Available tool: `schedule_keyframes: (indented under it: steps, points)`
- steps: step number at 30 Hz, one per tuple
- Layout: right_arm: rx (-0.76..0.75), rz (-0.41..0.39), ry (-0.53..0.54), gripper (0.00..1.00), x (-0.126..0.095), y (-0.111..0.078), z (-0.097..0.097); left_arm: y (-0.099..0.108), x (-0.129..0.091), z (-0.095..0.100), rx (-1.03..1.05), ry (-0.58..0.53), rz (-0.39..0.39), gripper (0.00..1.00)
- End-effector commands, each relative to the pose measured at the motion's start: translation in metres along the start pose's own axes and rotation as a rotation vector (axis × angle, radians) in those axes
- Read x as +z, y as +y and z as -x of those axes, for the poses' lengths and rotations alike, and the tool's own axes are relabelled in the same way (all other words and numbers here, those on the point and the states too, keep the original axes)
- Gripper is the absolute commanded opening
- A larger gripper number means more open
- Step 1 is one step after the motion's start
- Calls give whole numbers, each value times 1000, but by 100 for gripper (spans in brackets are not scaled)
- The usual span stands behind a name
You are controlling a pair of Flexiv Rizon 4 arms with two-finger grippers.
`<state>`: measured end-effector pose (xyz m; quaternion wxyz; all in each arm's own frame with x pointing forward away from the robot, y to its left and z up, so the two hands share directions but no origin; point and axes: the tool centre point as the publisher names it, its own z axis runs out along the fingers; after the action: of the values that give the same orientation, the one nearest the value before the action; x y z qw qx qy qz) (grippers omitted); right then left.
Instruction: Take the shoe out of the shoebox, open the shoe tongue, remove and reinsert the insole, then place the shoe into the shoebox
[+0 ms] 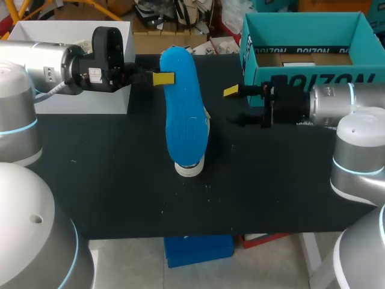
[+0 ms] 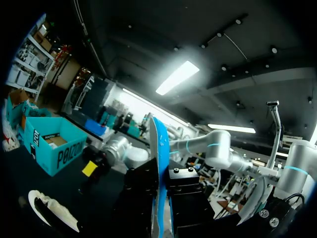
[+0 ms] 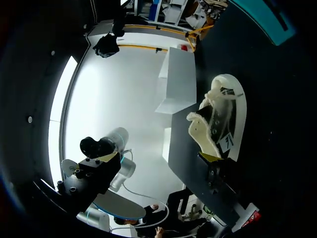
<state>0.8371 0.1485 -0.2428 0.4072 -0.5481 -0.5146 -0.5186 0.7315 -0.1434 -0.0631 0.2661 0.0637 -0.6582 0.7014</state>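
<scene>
A blue insole (image 1: 182,111) hangs in the air over the table, edge-on between the fingers in the left wrist view (image 2: 157,141). My left gripper (image 1: 159,78) (image 2: 162,181) is shut on its far end. Under the insole a white shoe (image 1: 190,168) with a fluffy lining rests on the black table; it also shows in both wrist views (image 2: 49,210) (image 3: 223,116). The teal shoebox (image 1: 301,24) (image 2: 49,144) stands at the back right. My right gripper (image 1: 236,106) (image 3: 158,157) is open and holds nothing, just right of the shoe and in front of the box.
A white box (image 1: 66,36) stands at the back left, behind my left arm. The black table (image 1: 108,180) stretches bare to the left and in front of the shoe.
</scene>
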Motion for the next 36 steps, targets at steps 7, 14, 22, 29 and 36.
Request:
schedule_keyframes:
  steps: [7,14,22,29,36]
  points:
    - [0,5,1,100,1,-1,1,2,1,1,52,-5,28,0]
    - [0,5,1,100,1,-1,1,24,9,-13,419,2,198,0]
    - [0,5,1,100,1,-1,1,62,14,-28,755,-104,308,0]
    - [0,5,1,100,1,-1,1,62,14,-28,755,-104,308,0]
    - [0,5,1,100,1,-1,1,62,14,-28,755,-104,308,0]
